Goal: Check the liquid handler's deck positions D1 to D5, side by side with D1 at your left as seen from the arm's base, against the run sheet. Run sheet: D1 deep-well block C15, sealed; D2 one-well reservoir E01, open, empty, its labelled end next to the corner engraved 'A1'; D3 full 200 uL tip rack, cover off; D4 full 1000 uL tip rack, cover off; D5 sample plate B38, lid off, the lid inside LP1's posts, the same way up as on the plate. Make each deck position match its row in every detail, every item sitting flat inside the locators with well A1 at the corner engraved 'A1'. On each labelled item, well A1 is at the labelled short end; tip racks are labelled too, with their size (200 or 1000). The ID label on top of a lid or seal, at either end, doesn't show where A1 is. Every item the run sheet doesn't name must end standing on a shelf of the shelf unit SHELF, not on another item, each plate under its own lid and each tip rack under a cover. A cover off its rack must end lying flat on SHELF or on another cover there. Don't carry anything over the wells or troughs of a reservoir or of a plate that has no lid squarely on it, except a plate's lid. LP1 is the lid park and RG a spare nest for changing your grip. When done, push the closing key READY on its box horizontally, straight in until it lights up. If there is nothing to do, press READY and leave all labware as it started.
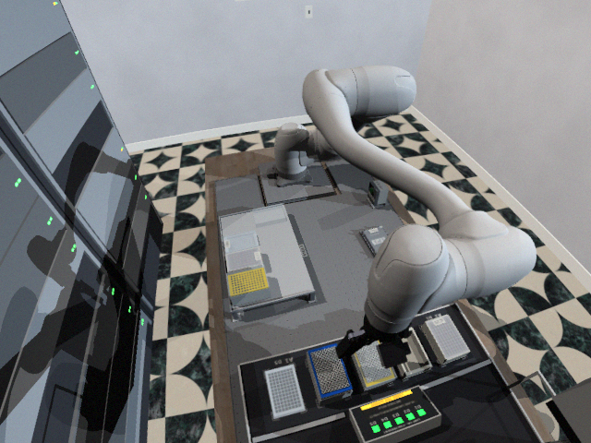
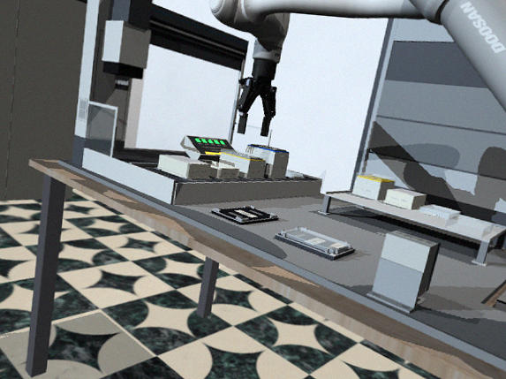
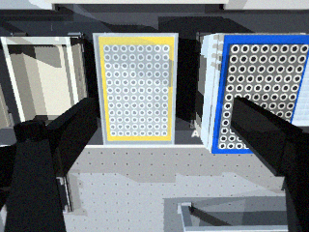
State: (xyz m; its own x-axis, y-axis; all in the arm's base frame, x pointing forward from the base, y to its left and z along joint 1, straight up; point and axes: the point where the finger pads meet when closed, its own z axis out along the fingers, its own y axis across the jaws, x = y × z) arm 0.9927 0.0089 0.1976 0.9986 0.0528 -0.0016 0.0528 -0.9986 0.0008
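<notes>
My gripper (image 1: 369,350) (image 2: 252,125) is open and empty. It hangs well above the deck, over the yellow-rimmed tip rack. In the wrist view the fingers frame the yellow-rimmed tip rack (image 3: 139,89), full and under a clear cover, with the blue-rimmed tip rack (image 3: 258,94), full and uncovered, at its right. The open empty reservoir (image 3: 41,82) lies at its left. On the deck the row runs from the white sample plate (image 1: 284,390) through the blue rack (image 1: 328,369), yellow rack (image 1: 373,365) and reservoir (image 1: 414,357) to the deep-well block (image 1: 445,337).
The shelf unit (image 1: 264,255) holds a yellow-rimmed rack (image 1: 247,281) and two pale items (image 1: 242,251) behind it. A clear lid (image 2: 315,241) lies in one nest, with an empty black nest (image 2: 244,215) beside it. The key box (image 2: 404,269) stands near the table edge. A status panel (image 1: 393,412) shows green lights.
</notes>
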